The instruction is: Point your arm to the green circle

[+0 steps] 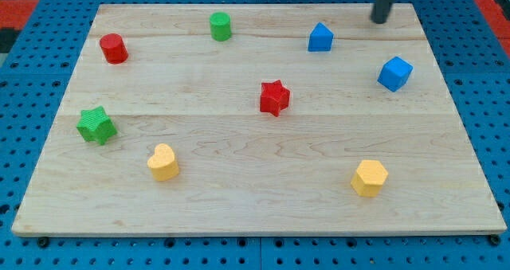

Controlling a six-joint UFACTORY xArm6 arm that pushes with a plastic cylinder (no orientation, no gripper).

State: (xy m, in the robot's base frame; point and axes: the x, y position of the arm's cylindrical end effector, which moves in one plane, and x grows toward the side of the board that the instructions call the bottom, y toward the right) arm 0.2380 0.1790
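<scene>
Barely begun, judging by the layout: my tip (pixel 380 20) at the board's top-right corner, just right of the blue house-shaped block (pixel 320 37), well apart from the green circle (pixel 221 25) near the top edge, left of centre. No claw here — only a bare rod, so nothing to open, clench or grasp. Left to do — crossing leftward along the top, past that blue block.

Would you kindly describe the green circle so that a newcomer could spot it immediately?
Start at the wooden board and follow its edge along the view's top. Left of centre there stands the green circle, a short upright cylinder, with the red cylinder to its left. The only other green block, the green star, is spiky.
</scene>
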